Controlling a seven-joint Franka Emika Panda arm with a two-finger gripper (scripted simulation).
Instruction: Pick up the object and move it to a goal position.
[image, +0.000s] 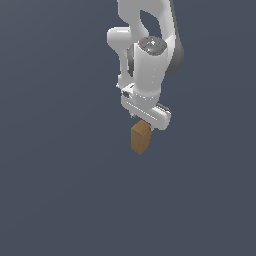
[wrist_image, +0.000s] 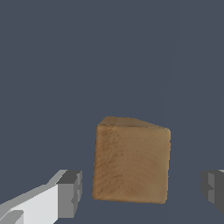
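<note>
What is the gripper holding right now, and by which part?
Nothing. In the wrist view the wooden block sits between the open jaws of the gripper, with a visible gap on each side, so no hold yet.

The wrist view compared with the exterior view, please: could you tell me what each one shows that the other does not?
Only the wrist view shows the end effector open, its fingertips apart from the wooden block with gaps on both sides. Only the exterior view shows the white arm reaching down over the block. Both show the brown block on the plain dark grey floor.
</note>
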